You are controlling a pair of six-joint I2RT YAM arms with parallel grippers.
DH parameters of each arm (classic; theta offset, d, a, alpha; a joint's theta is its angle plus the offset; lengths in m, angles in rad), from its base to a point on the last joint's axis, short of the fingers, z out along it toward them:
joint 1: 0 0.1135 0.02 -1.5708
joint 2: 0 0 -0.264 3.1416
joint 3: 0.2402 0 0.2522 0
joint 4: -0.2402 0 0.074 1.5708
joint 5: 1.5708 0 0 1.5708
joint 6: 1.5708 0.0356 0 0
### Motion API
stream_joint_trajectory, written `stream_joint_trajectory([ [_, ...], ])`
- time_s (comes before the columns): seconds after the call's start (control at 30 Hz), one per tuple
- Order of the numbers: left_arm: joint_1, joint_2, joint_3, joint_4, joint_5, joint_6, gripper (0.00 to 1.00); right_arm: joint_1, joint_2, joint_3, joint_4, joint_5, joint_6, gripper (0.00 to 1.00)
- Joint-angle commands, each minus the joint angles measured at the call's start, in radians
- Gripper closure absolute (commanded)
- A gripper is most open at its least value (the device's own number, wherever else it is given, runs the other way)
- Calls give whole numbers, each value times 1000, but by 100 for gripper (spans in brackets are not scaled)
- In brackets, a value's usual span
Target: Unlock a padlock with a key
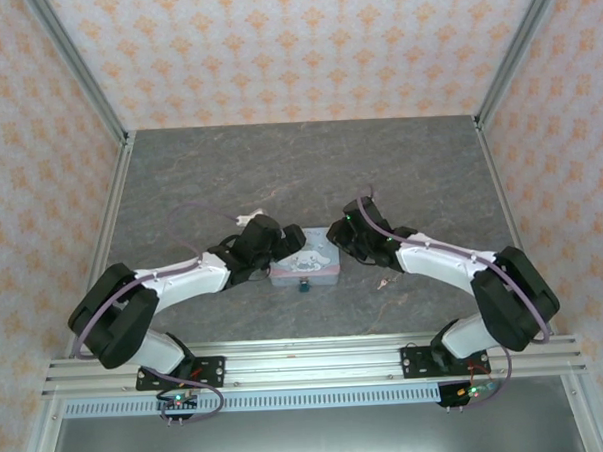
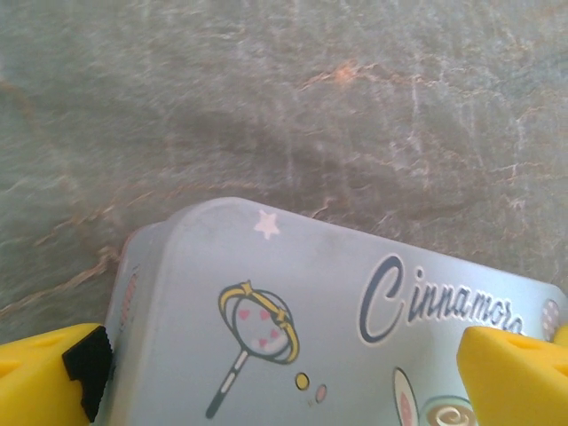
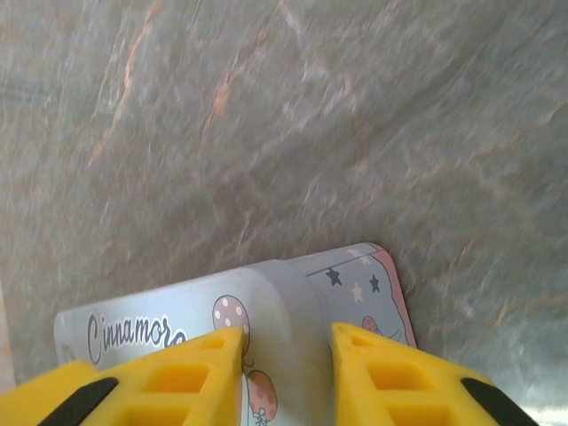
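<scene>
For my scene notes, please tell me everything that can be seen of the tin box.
The tin is a flat rectangular box with rounded corners, seemingly painted metal, pale blue with a pink edge. Its closed lid shows cartoon prints: a star, a wand, balloons, bunting and the word "Cinnamoro". It lies on the grey table, the padlock at its near side. The left gripper, wide open, straddles one end; the right gripper hovers over the other. Whether either touches it cannot be told.

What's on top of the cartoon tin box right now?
Nothing loose shows on the tin box lid. The left gripper, wide open, and the right gripper, narrowly open, hang over it. From overhead they cover both lid ends, so anything there is hidden.
</scene>
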Motion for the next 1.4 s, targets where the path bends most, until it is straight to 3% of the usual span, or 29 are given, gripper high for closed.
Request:
stream_joint_trajectory([
  [0.0, -8, 47, 89, 31, 12, 36, 0, -26, 41, 60, 37, 1, -13, 72],
  [0.4, 43, 181, 202, 34, 56, 53, 0, -82, 140, 115, 69, -12, -7, 67],
  [0.47, 43, 179, 195, 38, 54, 50, 0, -88, 143, 114, 70, -15, -7, 61],
  [0.63, 61, 161, 176, 31, 27, 52, 0, -113, 120, 110, 60, -23, -28, 35],
  [0.77, 110, 130, 163, 4, 6, 65, 0, -144, 60, 93, 38, -19, -47, 28],
  [1.03, 230, 7, 122, -67, 13, 139, 0, -188, -94, 37, -117, 2, -94, 29],
  [1.37, 226, -182, -24, -99, 106, 117, 0, -169, -256, -152, -141, -59, -38, 40],
])
